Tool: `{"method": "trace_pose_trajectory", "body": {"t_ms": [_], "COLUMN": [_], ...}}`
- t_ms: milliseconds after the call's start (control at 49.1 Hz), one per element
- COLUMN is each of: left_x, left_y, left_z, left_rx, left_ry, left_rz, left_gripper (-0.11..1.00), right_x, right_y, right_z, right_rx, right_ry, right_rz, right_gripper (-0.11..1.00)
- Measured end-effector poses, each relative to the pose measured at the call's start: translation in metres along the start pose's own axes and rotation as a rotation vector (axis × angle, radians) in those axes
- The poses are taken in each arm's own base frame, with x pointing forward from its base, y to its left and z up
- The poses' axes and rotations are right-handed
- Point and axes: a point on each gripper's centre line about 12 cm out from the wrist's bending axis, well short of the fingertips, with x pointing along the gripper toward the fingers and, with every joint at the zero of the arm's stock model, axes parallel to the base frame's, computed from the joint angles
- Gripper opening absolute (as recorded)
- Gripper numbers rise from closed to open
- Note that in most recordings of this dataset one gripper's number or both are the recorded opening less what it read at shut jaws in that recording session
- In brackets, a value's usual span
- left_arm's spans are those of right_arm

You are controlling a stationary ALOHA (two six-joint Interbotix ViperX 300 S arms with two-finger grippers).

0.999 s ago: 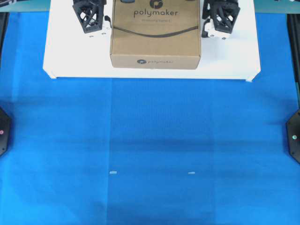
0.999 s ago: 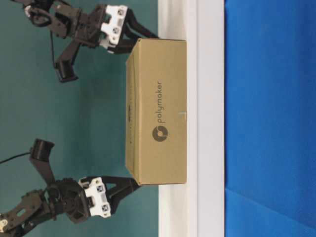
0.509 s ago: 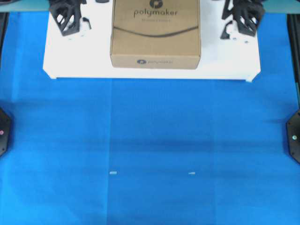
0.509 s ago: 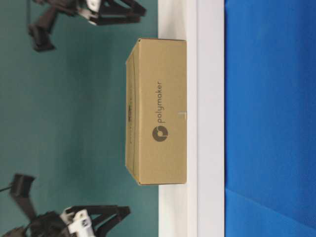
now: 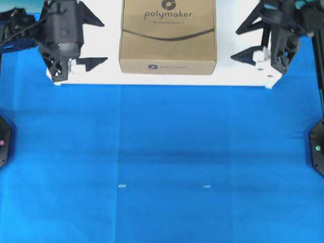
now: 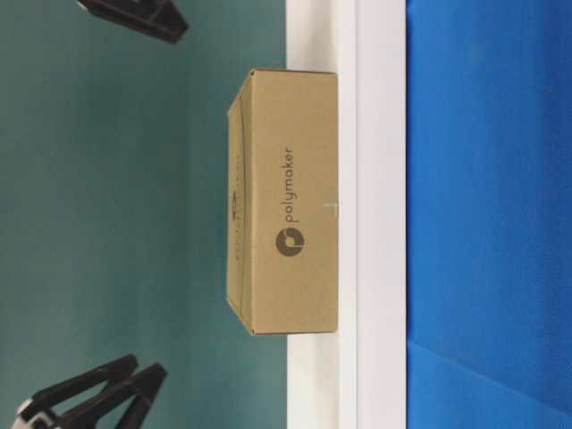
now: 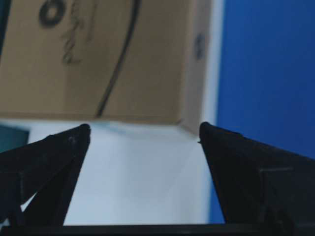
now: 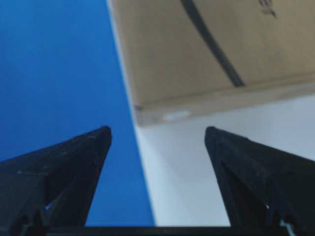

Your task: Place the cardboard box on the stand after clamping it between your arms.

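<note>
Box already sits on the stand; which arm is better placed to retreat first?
Neither clearly. The left gripper and right gripper flank the cardboard box on the stand, both apart from it, jaws open.

From overhead, the top edge of the frame cuts off the far part of the flat brown cardboard box and of the wide white stand beneath it. My two black arms run out at the upper corners. In the table-level view only the tips of my left gripper and right gripper show. Both wrist views blur the box's printing, so I cannot read it.
</note>
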Motion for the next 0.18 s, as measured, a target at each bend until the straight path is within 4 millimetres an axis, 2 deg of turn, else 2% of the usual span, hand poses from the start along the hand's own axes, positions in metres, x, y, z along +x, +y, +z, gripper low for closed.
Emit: {"method": "trace_pose_trajectory", "body": {"t_ms": [183], "left_x": [-0.020], "left_y": [-0.021], "left_z": [0.009], "left_rx": [-0.139], "left_ry": [-0.133], "left_rz": [-0.023], "left_gripper": [0.87], "right_x": [-0.019], "right_y": [0.023], "right_z": [-0.002], "right_rx": [0.046], "right_ry": [-0.125], "right_rz": [-0.013], "right_gripper": [0.99]}}
